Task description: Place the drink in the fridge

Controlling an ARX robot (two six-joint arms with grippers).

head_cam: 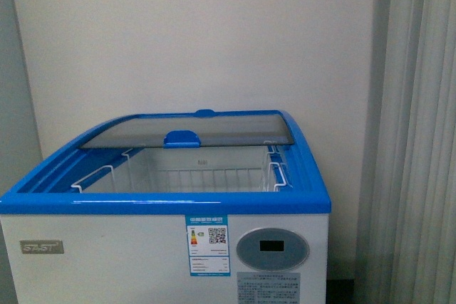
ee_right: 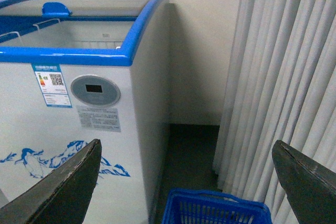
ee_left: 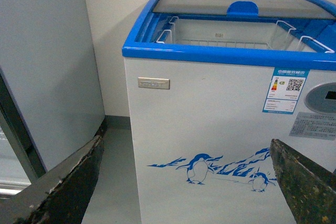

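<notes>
The white chest fridge [head_cam: 107,261] with a blue rim stands straight ahead. Its curved glass lid [head_cam: 185,129] is slid to the back, so the front is open and white wire baskets [head_cam: 206,176] show inside. The oval grey display [head_cam: 273,248] is on its front. The fridge also shows in the left wrist view [ee_left: 210,124], with the penguin picture [ee_left: 198,169], and in the right wrist view [ee_right: 63,145]. My left gripper [ee_left: 186,182] is open and empty, facing the fridge front. My right gripper [ee_right: 186,182] is open and empty above a blue basket. The drink is out of view.
A tall plain grey cabinet [ee_left: 47,66] stands left of the fridge. A blue plastic basket [ee_right: 215,211] sits on the dark floor to the right of the fridge. A pale curtain [ee_right: 283,77] hangs at the right, and it also shows in the front view [head_cam: 417,133].
</notes>
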